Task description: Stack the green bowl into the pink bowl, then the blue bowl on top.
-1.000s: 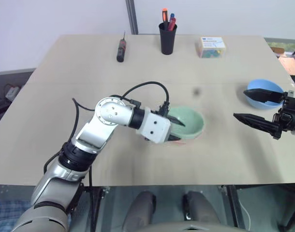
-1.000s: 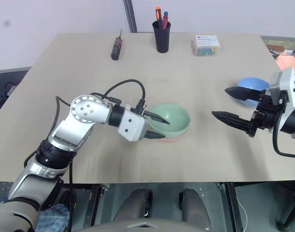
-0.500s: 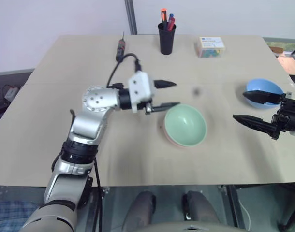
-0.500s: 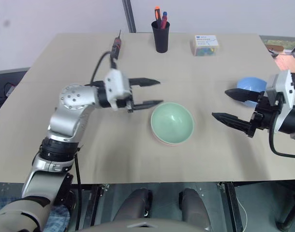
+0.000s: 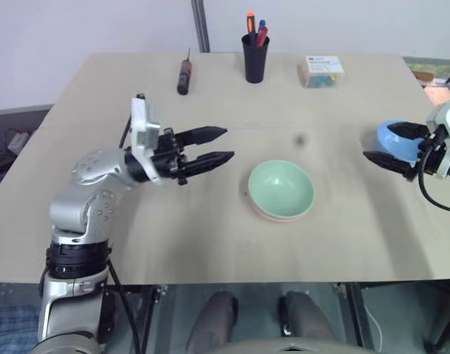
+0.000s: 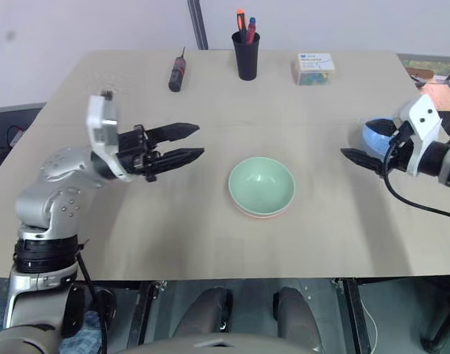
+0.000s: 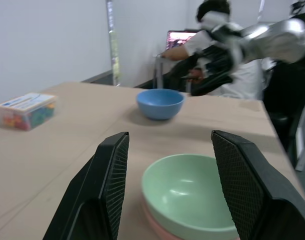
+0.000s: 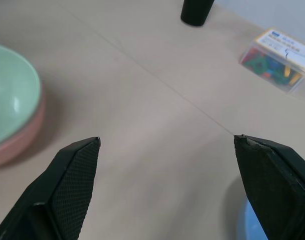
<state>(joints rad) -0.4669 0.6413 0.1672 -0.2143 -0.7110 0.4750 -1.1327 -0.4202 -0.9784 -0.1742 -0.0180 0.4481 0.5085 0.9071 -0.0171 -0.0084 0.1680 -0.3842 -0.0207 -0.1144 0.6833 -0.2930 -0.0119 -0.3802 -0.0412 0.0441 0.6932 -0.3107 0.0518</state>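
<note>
Blue bowl (image 5: 397, 140), we note, sits far right, just beside our right gripper (image 5: 393, 146), whose fingers gape wide and empty above the table.

— What sits on the counter (image 5: 210, 243)?
— A pink bowl (image 5: 273, 214) with a green bowl (image 5: 281, 189) nested inside, just beyond the left gripper (image 5: 219, 144). A blue bowl (image 5: 393, 140) sits by the right gripper (image 5: 393, 146). Farther off: a screwdriver (image 5: 184, 74), a black cup (image 5: 254, 59), a small box (image 5: 321, 71).
</note>
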